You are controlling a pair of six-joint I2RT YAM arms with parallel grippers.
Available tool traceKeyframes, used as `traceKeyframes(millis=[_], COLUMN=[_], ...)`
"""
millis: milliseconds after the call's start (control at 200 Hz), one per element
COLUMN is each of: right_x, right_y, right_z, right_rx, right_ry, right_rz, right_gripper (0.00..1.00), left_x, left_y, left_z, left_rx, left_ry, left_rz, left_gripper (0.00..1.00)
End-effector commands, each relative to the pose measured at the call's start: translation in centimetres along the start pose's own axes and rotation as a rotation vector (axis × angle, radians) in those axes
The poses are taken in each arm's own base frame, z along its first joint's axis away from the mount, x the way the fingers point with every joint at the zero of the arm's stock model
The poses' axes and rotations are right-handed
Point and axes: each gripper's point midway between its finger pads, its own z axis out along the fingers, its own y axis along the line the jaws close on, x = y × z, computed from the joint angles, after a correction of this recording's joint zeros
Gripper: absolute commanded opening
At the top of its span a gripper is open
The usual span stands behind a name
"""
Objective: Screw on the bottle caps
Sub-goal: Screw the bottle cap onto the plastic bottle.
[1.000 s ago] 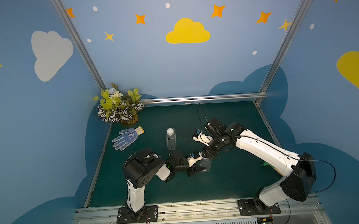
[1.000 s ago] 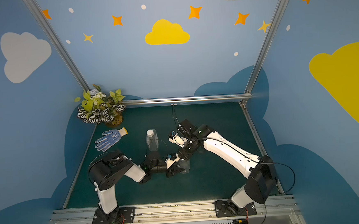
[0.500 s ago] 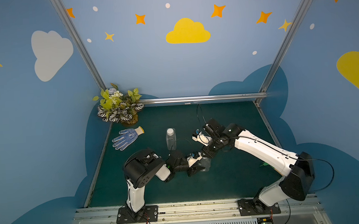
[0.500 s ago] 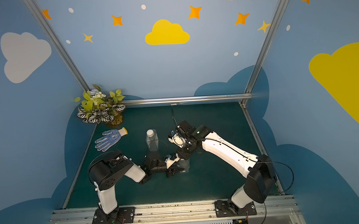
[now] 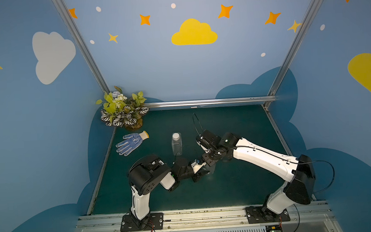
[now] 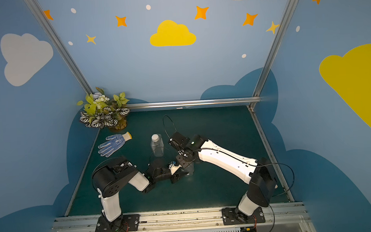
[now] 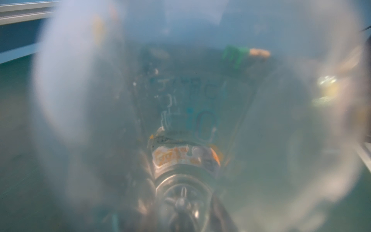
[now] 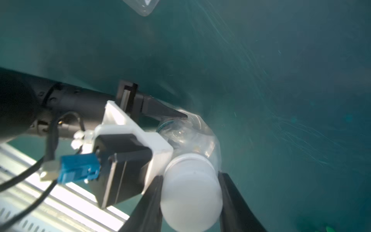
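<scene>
A round clear bottle (image 5: pixel 212 169) stands at the mat's middle front, with my left gripper (image 5: pixel 202 172) shut on its body from the left. It fills the left wrist view as a blur (image 7: pixel 190 112). A white cap (image 8: pixel 190 190) sits on this bottle's neck, and my right gripper (image 8: pixel 189 180) is shut on the cap from above, one black finger (image 8: pixel 152 200) on each side. In the right wrist view a left finger (image 8: pixel 166 112) presses the clear bottle (image 8: pixel 192 130). The rectangular bottle (image 5: pixel 176 144) stands upright farther back, a white cap (image 5: pixel 175 135) on top; it also shows as the bottle (image 6: pixel 157 147).
A blue-dotted work glove (image 5: pixel 131 143) lies at the left of the mat. A potted plant (image 5: pixel 123 111) fills the back left corner. An aluminium rail (image 5: pixel 210 101) bounds the back edge. Seen through the bottle, a blurred green item (image 7: pixel 234 55) lies on the mat.
My right gripper has closed on the white cap over the round bottle, and its arm has shifted slightly left. The left arm and both bottles have stayed put.
</scene>
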Motion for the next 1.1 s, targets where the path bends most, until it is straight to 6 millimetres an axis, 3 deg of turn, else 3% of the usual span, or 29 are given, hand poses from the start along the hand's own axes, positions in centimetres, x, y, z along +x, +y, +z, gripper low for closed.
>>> traceKeyframes(millis=[0,340,476,816,956,1091], right_x=[0.7,-0.2,-0.8,-4.3,-5.3,-5.3], right_y=[-0.7,-0.1,-0.3,-0.3,-1.3,-3.9], right_z=[2.8,2.8,2.2,-1.6,-4.0,-6.6], right_rx=[0.169,0.205,0.203,0.016,-0.025,-0.046], right_ry=[0.051,0.031,0.005,-0.149,-0.209,-0.268], right_rz=[0.092,0.171,0.168,0.172,0.183,0.232], right_gripper=[0.00,0.00,0.39,0.95,0.98,0.98], left_x=[-2.6,-2.7,-2.6,-1.9,-1.8,-1.6], left_y=[1.1,1.5,1.4,2.2,3.1,4.7], left_z=[0.2,0.2,0.1,0.3,0.2,0.2], left_rx=[-0.097,-0.133,-0.131,-0.177,-0.224,-0.270], left_ry=[-0.081,-0.085,-0.085,-0.085,-0.089,-0.093], left_rz=[0.038,0.041,0.043,0.044,0.041,0.005], left_gripper=[0.41,0.41,0.41,0.41,0.41,0.42])
